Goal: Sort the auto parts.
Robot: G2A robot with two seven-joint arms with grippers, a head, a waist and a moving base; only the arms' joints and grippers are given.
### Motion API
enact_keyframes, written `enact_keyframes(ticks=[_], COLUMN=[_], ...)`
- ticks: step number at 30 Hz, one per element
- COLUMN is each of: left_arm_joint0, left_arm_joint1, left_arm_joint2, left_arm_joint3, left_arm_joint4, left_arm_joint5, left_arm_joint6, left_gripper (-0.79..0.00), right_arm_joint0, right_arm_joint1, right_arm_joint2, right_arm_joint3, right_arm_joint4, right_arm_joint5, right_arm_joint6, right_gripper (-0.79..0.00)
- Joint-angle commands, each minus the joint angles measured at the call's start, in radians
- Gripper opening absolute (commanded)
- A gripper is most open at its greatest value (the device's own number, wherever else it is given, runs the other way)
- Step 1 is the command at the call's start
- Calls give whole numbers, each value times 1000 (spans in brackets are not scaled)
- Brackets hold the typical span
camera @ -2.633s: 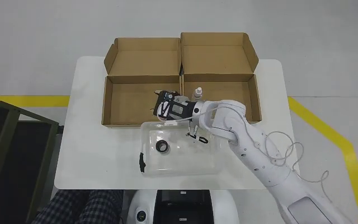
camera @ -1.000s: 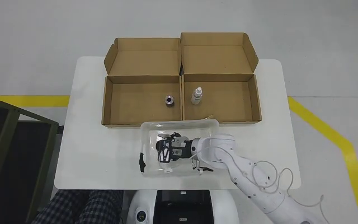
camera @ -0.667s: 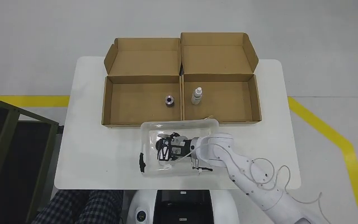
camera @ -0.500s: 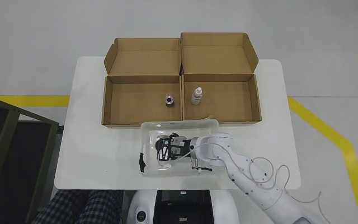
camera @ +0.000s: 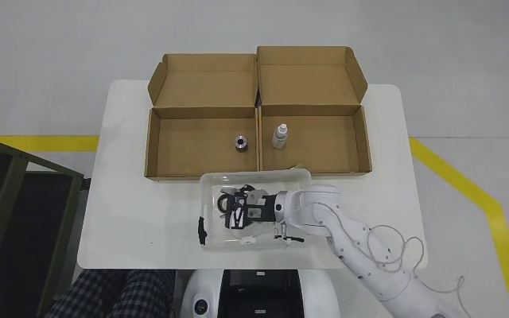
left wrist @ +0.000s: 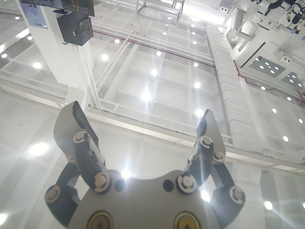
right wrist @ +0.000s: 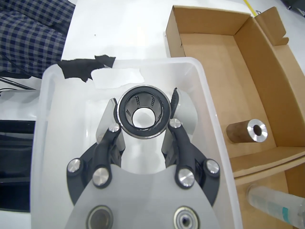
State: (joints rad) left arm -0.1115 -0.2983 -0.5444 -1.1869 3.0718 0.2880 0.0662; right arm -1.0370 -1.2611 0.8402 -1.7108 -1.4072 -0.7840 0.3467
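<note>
While right gripper [right wrist: 144, 100] was already rising from clear bin [right wrist: 205, 77], fingers were clamped on black-rimmed bearing sleeve [right wrist: 144, 129], one pad each side. Step in hand: pick, grasp apparently made. Next move likely called for further lift over bin wall, then carry sideways off fingers to cardboard box [right wrist: 209, 55] holding metal bushing [right wrist: 246, 131]. Left gripper [left wrist: 143, 120]: fingers apart, empty.

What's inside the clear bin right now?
The right end effector, its jaws closed on a black-rimmed hollow cylinder. Torn black tape sticks to one wall of the bin. The floor under the end effector is covered.
</note>
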Motion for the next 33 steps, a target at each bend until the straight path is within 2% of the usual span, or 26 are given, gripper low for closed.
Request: enact_keyframes(ticks=[1, 14, 33], left_arm_joint0=[0, 0, 0], left_arm_joint1=[0, 0, 0], left_arm_joint2=[0, 0, 0], left_arm_joint3=[0, 0, 0], left_arm_joint4=[0, 0, 0], left_arm_joint5=[0, 0, 0], left_arm_joint6=[0, 0, 0], left_gripper=[0, 0, 0], right_arm_joint0=[-7, 20, 96], right_arm_joint1=[4, 20, 31], right_arm_joint2=[15, 112, 249], right_arm_joint3=[-27, -204, -280], right_arm_joint4=[10, 85, 184], right_arm_joint5=[-9, -30, 19], right_arm_joint6=[4, 18, -21], right_gripper=[-785, -785, -785])
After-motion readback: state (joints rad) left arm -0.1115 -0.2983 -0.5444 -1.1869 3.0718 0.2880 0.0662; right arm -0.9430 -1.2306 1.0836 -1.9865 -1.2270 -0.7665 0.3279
